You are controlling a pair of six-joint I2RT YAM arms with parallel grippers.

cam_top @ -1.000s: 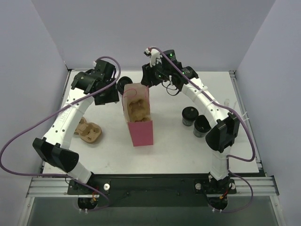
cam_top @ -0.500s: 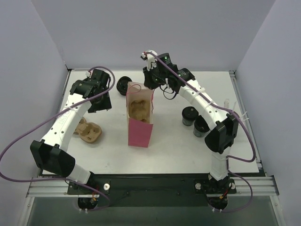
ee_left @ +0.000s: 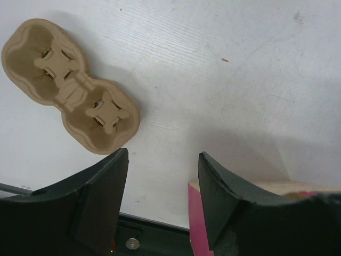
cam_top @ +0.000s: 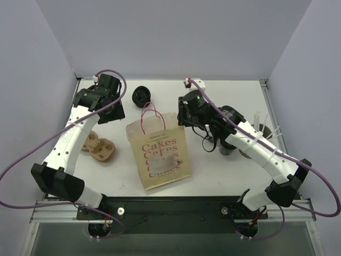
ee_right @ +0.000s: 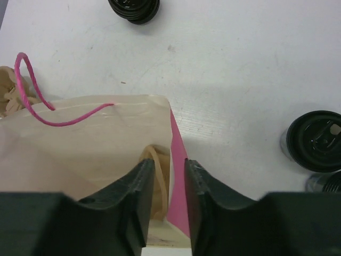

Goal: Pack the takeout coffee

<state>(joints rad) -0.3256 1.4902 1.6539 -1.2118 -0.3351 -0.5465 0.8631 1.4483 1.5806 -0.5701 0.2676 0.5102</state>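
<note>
- Takeout coffee cup (ee_right: 314, 141): upright on the table (cam_top: 213, 178), black lid on, to the right of the pink paper bag (cam_top: 158, 152) and apart from it. The edge of a second, similar cup showed just below it in the right wrist view. From the top camera both were mostly hidden under the right arm.
- No cup was visible in the bag. Only a brown insert (ee_right: 155, 184) showed inside the mouth.
- Handling (judgement): small disposable cup, probably light. The thin wall would dent under a hard squeeze, and the lid could pop off. If filled, it had to stay vertical. Best hold: across the body below the lid rim, with moderate closing force. Avoid lifting by the lid.
- Right gripper (ee_right: 169, 162): closed to a narrow gap on the bag's mouth edge at the pink side panel. The bag leaned well over, printed face toward the top camera, with its pink handle (ee_right: 32, 96) lying loose on that face.
- Left gripper (ee_left: 162, 154): spread wide and holding nothing, above bare table with a pink corner of the bag just beside it. A pulp carrier (ee_left: 69, 101) lay flat ahead, unloaded.
- Surface: white, smooth, faint grain, a few specks. Judged low friction, so cups and bag could slide if nudged.
- Room: plain pale walls (cam_top: 176, 37) on three sides. A ribbed black stack (cam_top: 141, 95) sat near the far edge, behind the bag.
</note>
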